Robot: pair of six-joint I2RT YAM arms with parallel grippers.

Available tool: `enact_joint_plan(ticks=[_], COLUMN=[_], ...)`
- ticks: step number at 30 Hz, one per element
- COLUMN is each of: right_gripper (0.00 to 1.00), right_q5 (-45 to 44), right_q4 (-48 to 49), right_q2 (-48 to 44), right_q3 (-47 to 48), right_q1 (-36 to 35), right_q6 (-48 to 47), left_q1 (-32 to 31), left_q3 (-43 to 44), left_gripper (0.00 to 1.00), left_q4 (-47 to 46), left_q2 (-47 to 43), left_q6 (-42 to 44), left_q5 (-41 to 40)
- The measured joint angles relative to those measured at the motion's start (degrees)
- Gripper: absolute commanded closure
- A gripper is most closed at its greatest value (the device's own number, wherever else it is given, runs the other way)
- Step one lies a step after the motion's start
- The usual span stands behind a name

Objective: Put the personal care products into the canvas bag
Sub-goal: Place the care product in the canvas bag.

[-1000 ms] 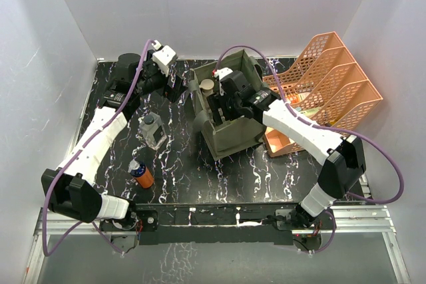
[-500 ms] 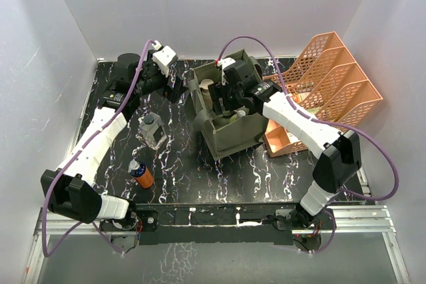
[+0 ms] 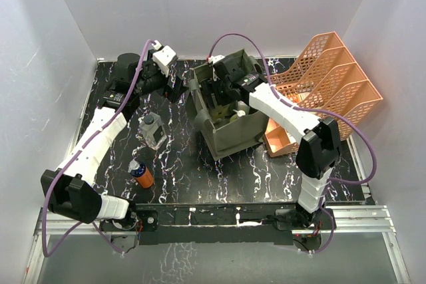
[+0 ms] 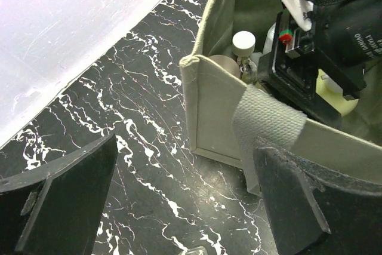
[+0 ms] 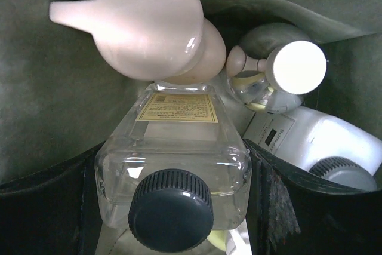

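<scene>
The right claw (image 5: 171, 153) is down inside the canvas bag (image 3: 234, 139). Its two fingers sit against the flat sides of a clear bottle (image 5: 176, 117) with a black cap (image 5: 171, 210), and the grip appears closed on the bottle at a fairly wide spread. The bottle stands upright, cap toward the wrist camera. Packed around it in the bag are a beige pump bottle (image 5: 149, 22), a small bottle with a round white cap (image 5: 296, 67) and a white bottle (image 5: 325, 141).

The left claw (image 4: 186, 147) is spread wide and empty. It hangs just beside the bag's far-left corner, above the bench (image 3: 200, 171).

Step in hand: delivery of the clear bottle into the bag. The wrist view does not show whether the bottle's base rests on the bag floor.

Next move, as a judgement: spread the right claw to free the bottle. Then lift straight up so the fingers clear the strap (image 4: 265, 117) and the neighbouring caps.

Outstanding items on the bench: a second clear bottle (image 3: 152, 131) and an orange bottle (image 3: 142, 175). Both are left of the bag and well apart from it. The left claw is the nearer one for either.
</scene>
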State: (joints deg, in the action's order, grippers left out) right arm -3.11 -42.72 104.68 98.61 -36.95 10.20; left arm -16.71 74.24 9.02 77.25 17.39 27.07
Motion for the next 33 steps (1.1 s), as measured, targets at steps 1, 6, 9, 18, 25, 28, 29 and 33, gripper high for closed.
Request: enact_joint_plan(ticks=[1, 6, 9, 18, 25, 28, 29, 33], right_gripper=[0.92, 0.92, 0.92, 0.92, 0.92, 0.92, 0.92, 0.92], right_q5=[0.0, -0.6, -0.8, -0.7, 1.0, 1.8, 2.0, 2.6], right_q4=[-0.2, -1.6, -3.3, -5.7, -9.2, -10.3, -10.8, -13.2], right_q2=[0.6, 1.8, 2.3, 5.0, 6.3, 6.0, 5.7, 5.2], right_q3=[0.3, 2.6, 4.4, 7.6, 10.8, 11.5, 11.5, 11.7], right_q1=[0.0, 0.1, 0.1, 0.2, 0.3, 0.2, 0.2, 0.2], right_q6=[-0.1, -1.1, -1.5, -2.6, -3.7, -4.3, -4.4, -4.8], left_q1=[0.0, 0.0, 0.0, 0.0, 0.0, 0.0, 0.0, 0.0], left_q3=[0.0, 0.0, -0.1, -0.3, -0.3, -0.3, -0.3, -0.3], left_gripper=[0.06, 0.07, 0.07, 0.07, 0.07, 0.07, 0.07, 0.07], left_q4=[0.0, -0.2, -0.9, -2.1, -2.2, -2.1, -2.1, -2.2], left_q2=[0.0, 0.0, 0.0, 0.0, 0.0, 0.0, 0.0, 0.0], left_q6=[0.0, -0.2, -0.4, -0.9, -1.1, -1.4, -1.4, -1.7], left_q5=[0.0, -0.1, -0.1, -0.7, -1.1, -1.2, -1.2, -1.3])
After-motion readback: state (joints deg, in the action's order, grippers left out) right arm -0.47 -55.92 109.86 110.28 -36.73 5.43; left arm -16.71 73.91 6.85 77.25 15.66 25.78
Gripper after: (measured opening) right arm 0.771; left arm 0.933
